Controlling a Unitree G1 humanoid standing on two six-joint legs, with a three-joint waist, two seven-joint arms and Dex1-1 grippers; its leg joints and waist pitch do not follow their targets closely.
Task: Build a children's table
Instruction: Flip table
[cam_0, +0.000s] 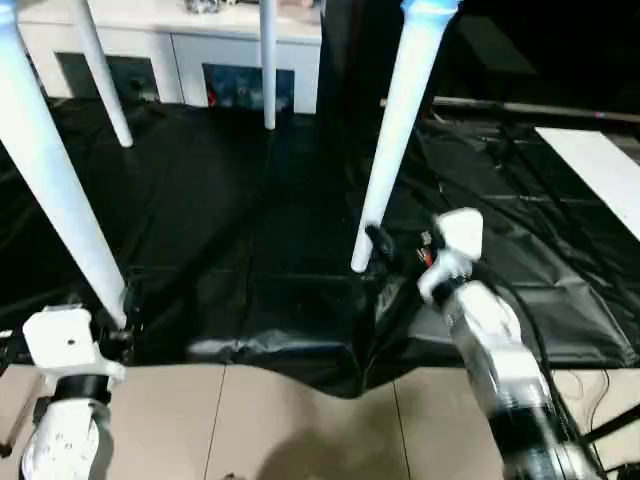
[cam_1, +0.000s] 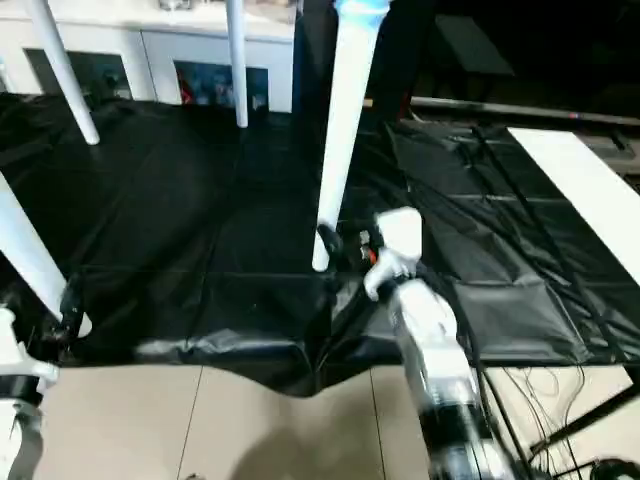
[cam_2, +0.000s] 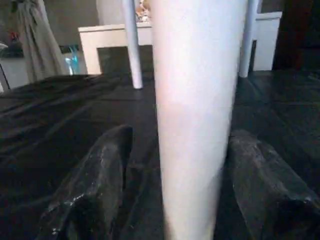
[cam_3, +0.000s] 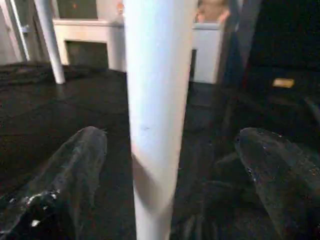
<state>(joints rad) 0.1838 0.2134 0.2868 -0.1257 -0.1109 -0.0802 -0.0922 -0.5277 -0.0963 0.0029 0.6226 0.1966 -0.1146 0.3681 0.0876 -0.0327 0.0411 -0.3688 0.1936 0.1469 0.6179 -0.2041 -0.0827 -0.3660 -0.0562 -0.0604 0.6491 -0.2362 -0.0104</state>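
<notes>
Beige tile floor (cam_0: 280, 420) nearest, then a black plastic sheet (cam_0: 230, 250) spread across a raised table top. Four white table legs counted, standing on the sheet. Near left leg (cam_0: 60, 200): left gripper (cam_0: 122, 325) at its foot, black fingers (cam_2: 100, 185) spread either side of the tube, not closed on it. Near right leg (cam_0: 400, 130): right gripper (cam_0: 375, 250) at its base, fingers (cam_3: 75, 175) likewise apart, leg between. Two far legs (cam_0: 100, 70) (cam_0: 268, 65) beyond. One white cabinet (cam_0: 180, 45) with glass doors at the back.
</notes>
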